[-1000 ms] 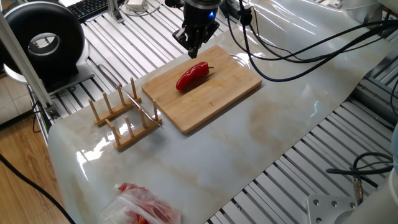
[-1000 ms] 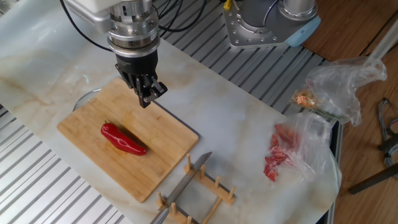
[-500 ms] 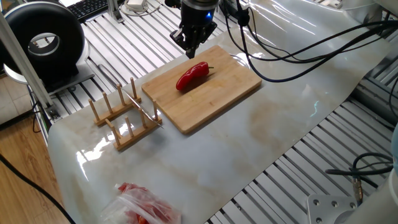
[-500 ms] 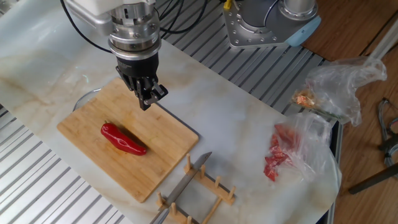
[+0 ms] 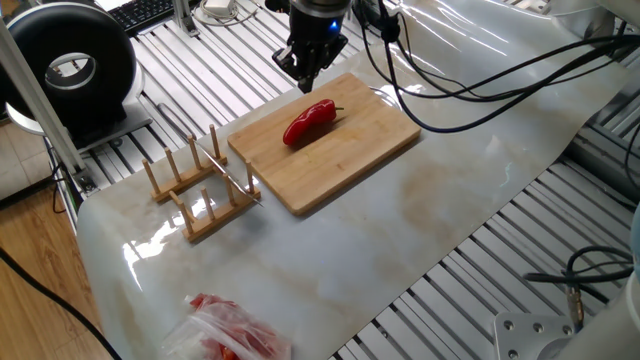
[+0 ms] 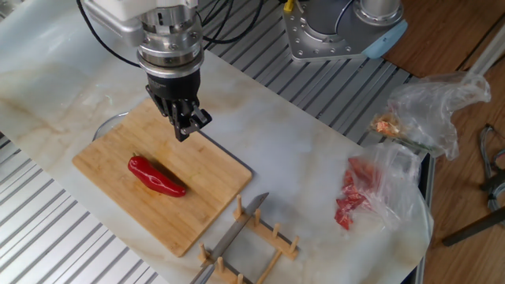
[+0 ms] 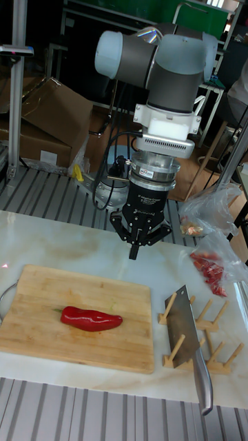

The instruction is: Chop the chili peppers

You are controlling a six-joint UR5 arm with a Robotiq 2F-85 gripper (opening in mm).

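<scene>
While my jaws (image 6: 184,128) hang pinched together and empty over the cutting board's (image 6: 110,158) back edge, the knife (image 7: 187,331) stands off the board's rack-side end, handle out.

Cleaver (image 7: 186,329) propped in wooden rack (image 7: 200,340) — beside cutting board (image 7: 76,320).

Brand text can be read in one of these views, on the arm's black gripper.
</scene>
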